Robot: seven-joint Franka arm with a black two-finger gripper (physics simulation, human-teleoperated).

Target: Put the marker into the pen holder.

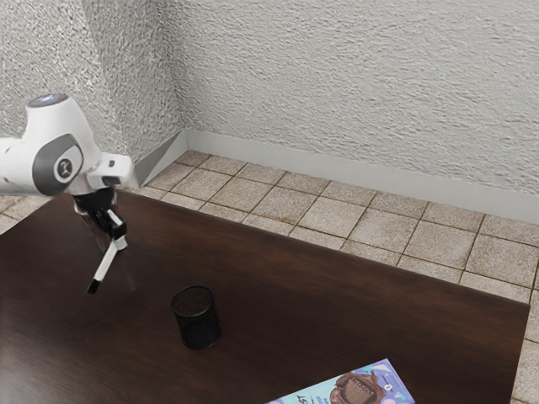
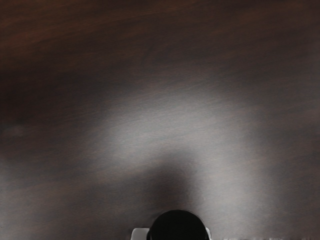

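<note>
In the exterior view, my hand (image 1: 119, 241) is closed on the marker (image 1: 105, 263) above the surface (image 1: 278, 295), black end slanting toward 7 o'clock. The pen holder (image 1: 197, 321) stands upright at the marker's 4 o'clock.

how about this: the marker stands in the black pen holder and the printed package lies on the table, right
Not quite: the exterior view shows the marker gripped by the end effector, outside the pen holder. The printed package does lie on the table.

The end effector (image 1: 116, 241) grips the tilted marker (image 1: 104, 264) (pen holder (image 1: 197, 321) standing apart).
</note>
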